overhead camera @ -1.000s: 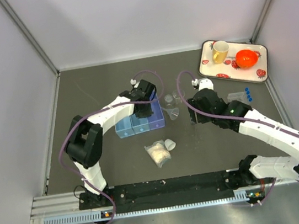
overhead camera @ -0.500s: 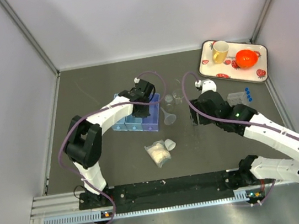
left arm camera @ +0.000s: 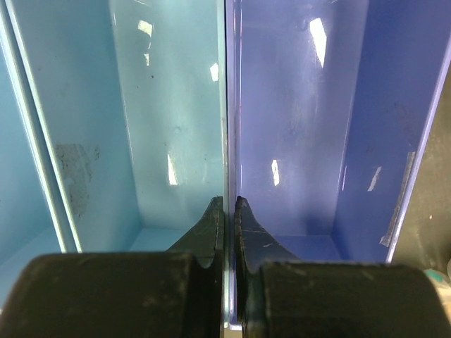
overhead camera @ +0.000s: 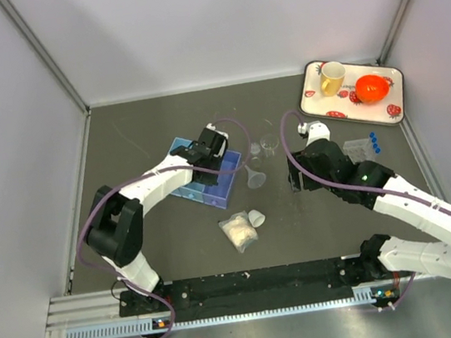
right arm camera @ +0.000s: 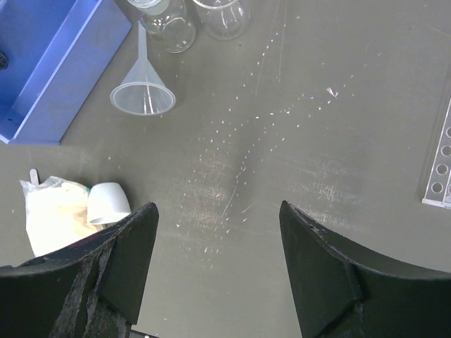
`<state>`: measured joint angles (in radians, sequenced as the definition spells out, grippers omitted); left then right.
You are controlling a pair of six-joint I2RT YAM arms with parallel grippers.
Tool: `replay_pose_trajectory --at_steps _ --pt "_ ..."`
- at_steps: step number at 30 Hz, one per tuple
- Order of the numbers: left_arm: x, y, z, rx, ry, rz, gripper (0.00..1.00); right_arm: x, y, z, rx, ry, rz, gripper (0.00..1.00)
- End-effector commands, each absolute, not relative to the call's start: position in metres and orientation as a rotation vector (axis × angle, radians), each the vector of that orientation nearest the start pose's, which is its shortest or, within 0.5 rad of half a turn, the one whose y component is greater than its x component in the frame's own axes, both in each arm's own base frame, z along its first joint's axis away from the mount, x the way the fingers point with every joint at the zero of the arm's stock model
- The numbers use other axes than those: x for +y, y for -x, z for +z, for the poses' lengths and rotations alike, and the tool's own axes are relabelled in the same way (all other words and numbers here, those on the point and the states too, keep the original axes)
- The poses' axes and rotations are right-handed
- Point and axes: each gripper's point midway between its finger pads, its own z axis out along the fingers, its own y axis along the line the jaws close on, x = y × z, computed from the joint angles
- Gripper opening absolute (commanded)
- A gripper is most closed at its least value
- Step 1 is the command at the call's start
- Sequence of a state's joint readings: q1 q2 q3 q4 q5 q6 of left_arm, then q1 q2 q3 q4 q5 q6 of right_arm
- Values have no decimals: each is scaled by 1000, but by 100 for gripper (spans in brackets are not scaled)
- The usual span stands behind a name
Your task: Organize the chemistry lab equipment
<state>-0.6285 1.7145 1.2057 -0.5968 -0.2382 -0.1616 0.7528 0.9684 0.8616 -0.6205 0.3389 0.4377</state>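
The blue three-compartment tray [overhead camera: 197, 188] lies skewed at mid-table. My left gripper [overhead camera: 211, 151] is shut on one of its inner divider walls; the left wrist view shows the fingertips [left arm camera: 228, 204] pinching that wall between a light blue and a darker blue compartment [left arm camera: 296, 141]. A clear funnel [overhead camera: 254, 177] and two tiny clear beakers [overhead camera: 254, 148] sit just right of the tray. The bag of white material [overhead camera: 238, 231] lies nearer me. The clear tube rack [overhead camera: 358, 147] with blue-capped tubes [overhead camera: 374, 142] is at right. My right gripper [right arm camera: 217, 211] is open and empty over bare table.
A small white cup [overhead camera: 257, 217] rests against the bag. The white strawberry tray [overhead camera: 318, 105] with a yellow mug [overhead camera: 331, 78] and an orange bowl [overhead camera: 372, 87] sits at the back right. Grey walls enclose the table on three sides.
My left gripper has turned the blue tray to a skewed angle and shifted it slightly left. The right gripper has barely moved.
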Motion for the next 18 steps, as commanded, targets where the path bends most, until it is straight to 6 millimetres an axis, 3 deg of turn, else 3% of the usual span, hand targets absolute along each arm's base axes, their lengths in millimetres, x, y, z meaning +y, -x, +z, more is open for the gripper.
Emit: replay_pose_trajectory --at_steps 1,6,13,16,18 --pt "-196 -315 74 2523 -705 -6 0 166 -232 183 2213 194 291 70" --pt "-212 -298 71 2495 -790 -184 0 167 -230 183 2214 198 300 70" --pt "-221 -291 69 2488 -805 -258 0 168 -231 184 2216 210 300 71" --pt "-222 -294 70 2493 -768 -259 7 169 -232 184 2216 216 292 71" --pt "-219 -301 74 2483 -730 -222 20 169 -236 185 2215 213 276 71"
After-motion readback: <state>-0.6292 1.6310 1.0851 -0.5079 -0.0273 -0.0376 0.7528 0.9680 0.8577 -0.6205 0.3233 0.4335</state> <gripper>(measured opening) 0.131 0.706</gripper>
